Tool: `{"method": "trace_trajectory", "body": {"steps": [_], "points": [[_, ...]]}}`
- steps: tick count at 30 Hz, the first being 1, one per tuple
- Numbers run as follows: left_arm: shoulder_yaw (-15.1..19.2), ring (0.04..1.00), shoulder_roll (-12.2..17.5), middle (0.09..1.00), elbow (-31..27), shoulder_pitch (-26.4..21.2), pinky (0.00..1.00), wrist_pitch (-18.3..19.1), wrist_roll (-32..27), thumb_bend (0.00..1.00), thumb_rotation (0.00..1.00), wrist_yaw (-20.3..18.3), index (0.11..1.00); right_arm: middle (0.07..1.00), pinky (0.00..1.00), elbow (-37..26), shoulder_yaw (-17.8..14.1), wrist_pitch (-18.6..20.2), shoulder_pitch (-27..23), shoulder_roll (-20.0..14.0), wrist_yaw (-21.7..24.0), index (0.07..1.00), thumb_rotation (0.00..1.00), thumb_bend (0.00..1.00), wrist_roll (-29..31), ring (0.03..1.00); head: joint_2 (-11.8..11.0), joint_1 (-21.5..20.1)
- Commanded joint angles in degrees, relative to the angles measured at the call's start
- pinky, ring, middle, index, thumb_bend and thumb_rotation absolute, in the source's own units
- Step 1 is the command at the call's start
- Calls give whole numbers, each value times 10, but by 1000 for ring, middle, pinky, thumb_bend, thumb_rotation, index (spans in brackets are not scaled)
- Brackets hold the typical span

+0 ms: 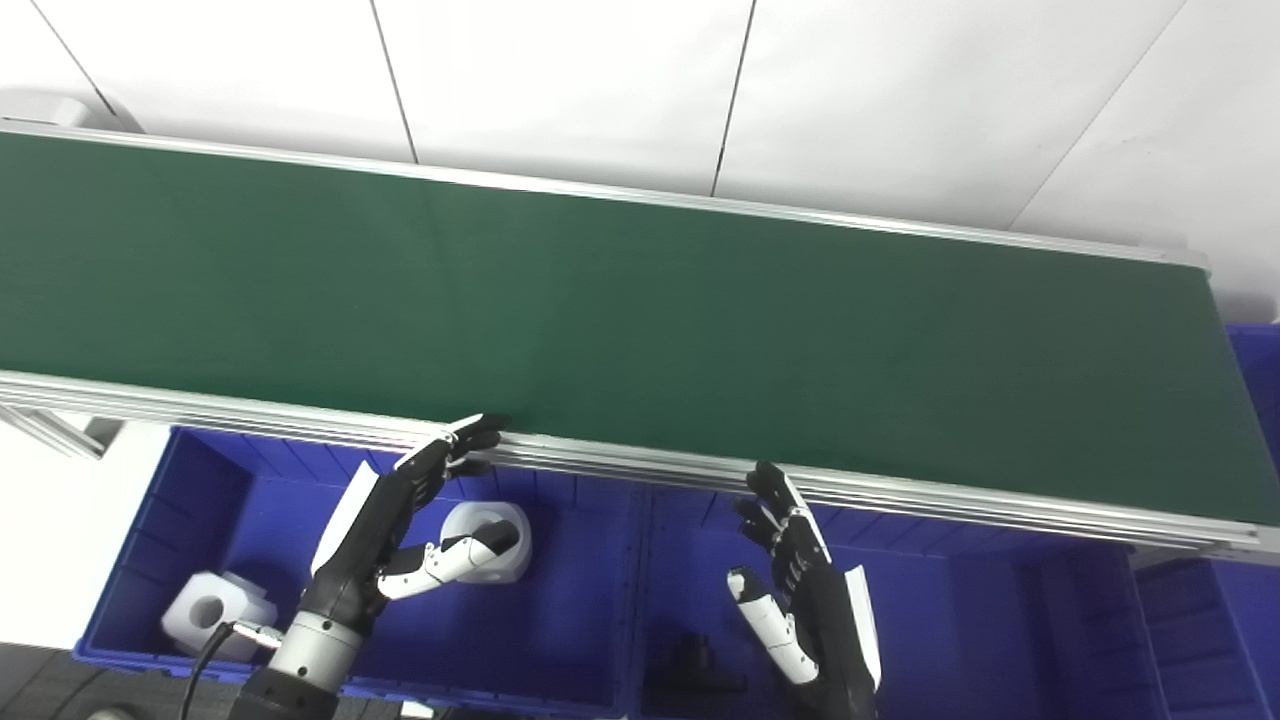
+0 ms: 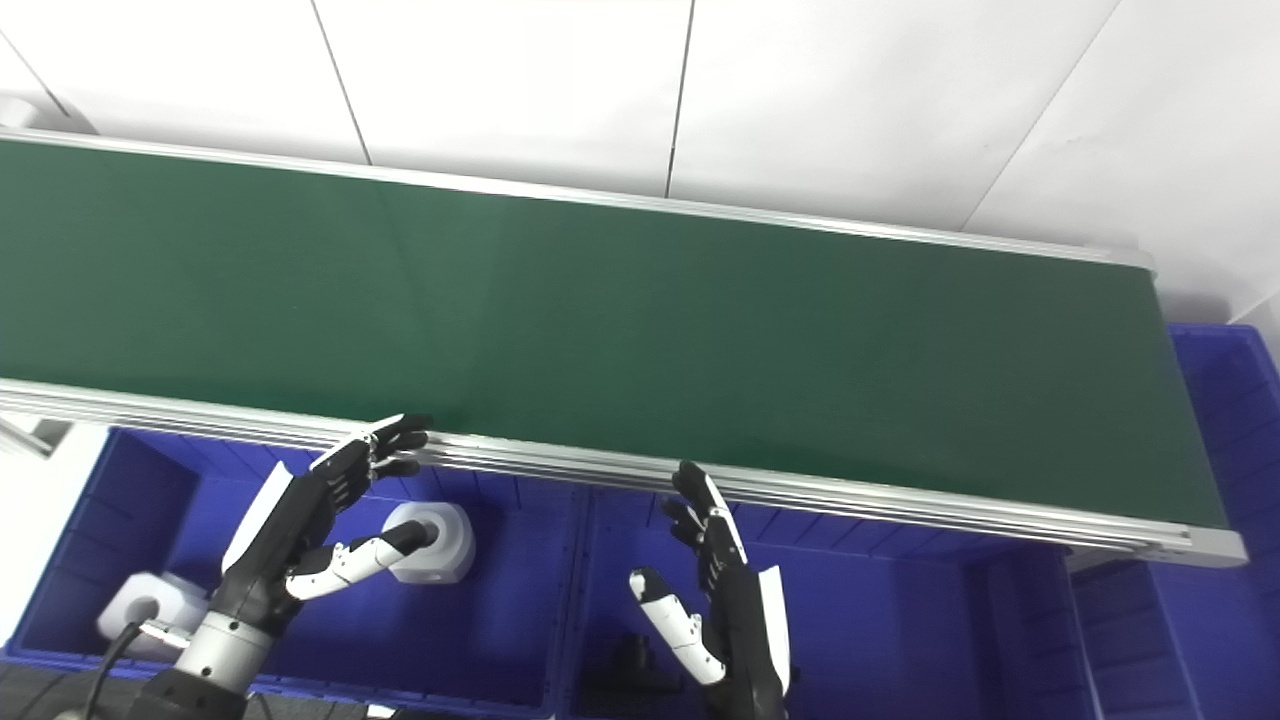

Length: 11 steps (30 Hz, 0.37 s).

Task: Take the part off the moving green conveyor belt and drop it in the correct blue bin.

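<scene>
The green conveyor belt (image 1: 620, 320) runs across the view and carries no part. My left hand (image 1: 400, 520) is open and empty, held above the left blue bin (image 1: 590, 680), its fingertips at the belt's near rail. My right hand (image 1: 800, 590) is open and empty, held above the middle blue bin (image 1: 1000, 640) just below the rail. Two white hexagonal parts with round holes lie in the left bin, one near my left thumb (image 1: 500, 545), one at the bin's left corner (image 1: 215, 610). A black part (image 1: 695, 665) lies in the middle bin.
A third blue bin (image 1: 1262, 400) stands past the belt's right end. The aluminium rail (image 1: 950, 495) edges the belt's near side. A white wall with panel seams is behind. A white surface (image 1: 50, 540) lies left of the bins.
</scene>
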Motion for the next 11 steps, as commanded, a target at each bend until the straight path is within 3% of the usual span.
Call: {"method": "trace_trajectory", "body": {"steps": [1,6,8,11], "points": [[-3,844,-4,876,-21,3,754,-10,2,572,529,5,812,913,860,-27,24,5,3,28,1,922,753,869,6,868,0,8],[-2,854,-15,881,-30,11,774,-16,-2,582,570,8,814,910,850,-30,20,0,7,17,2,919,758,848,11,866,-1,33],[3,850,-16,879,-52,22,773,-14,-8,599,646,9,833,909,854,-28,18,-5,9,14,1,919,775,837,6,866,0,39],[10,858,-18,877,-99,45,801,10,-78,699,742,2,855,914,871,-31,17,-8,12,10,0,922,790,826,3,875,1,35]]}}
